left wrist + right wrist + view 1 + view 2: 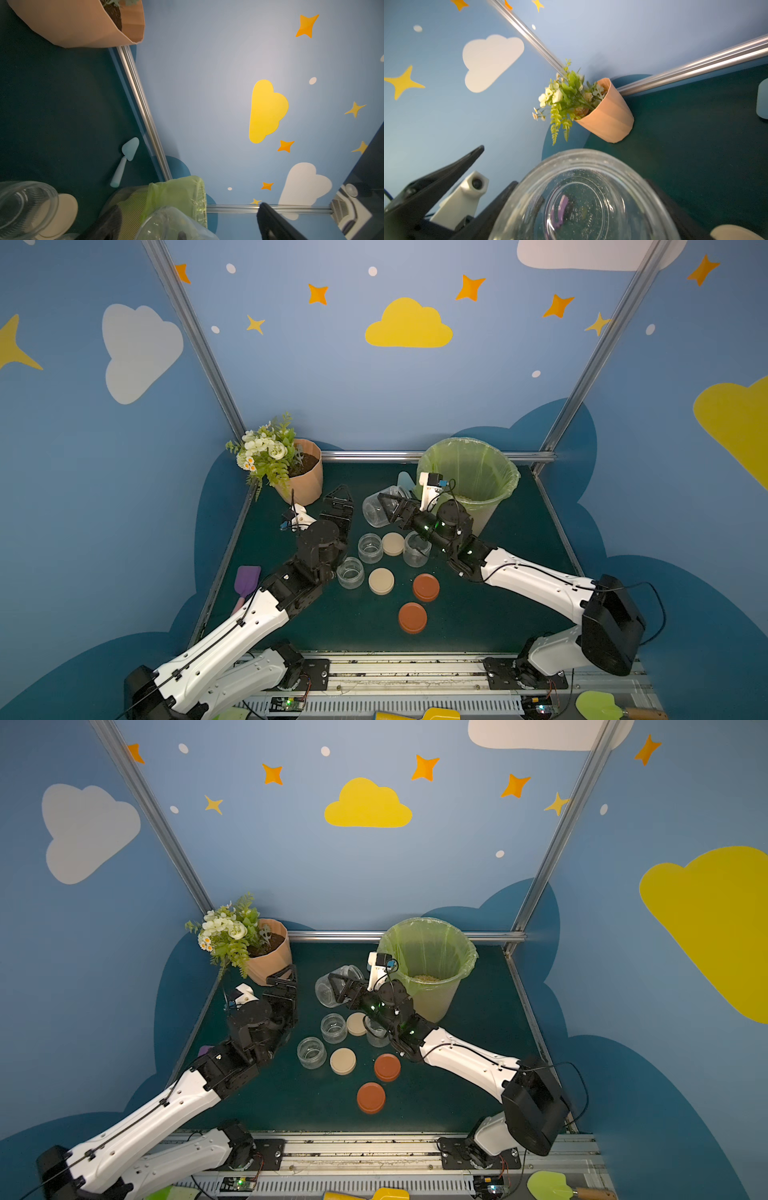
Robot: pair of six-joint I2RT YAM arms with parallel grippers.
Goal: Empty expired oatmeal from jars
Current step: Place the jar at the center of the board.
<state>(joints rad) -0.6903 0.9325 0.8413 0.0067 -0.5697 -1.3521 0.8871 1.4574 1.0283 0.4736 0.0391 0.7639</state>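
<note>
My right gripper (388,506) (580,187) is shut on a clear jar (376,506) (583,199), held tilted above the table beside the bin; the jar has no lid and only crumbs cling inside. Oatmeal (426,978) lies in the bottom of the bin. Three more open, empty jars (370,547) (350,572) (417,549) stand mid-table among two beige lids (392,543) (381,580) and two rust-red lids (426,587) (412,617). My left gripper (338,495) (189,206) is open with nothing between its fingers, just left of the held jar (166,224).
The beige bin with a green liner (505,485) stands at the back right. A peach flowerpot (307,485) with flowers is at the back left. A purple spatula (247,580) lies by the left edge, and a pale blue trowel (124,160) lies near the back rail.
</note>
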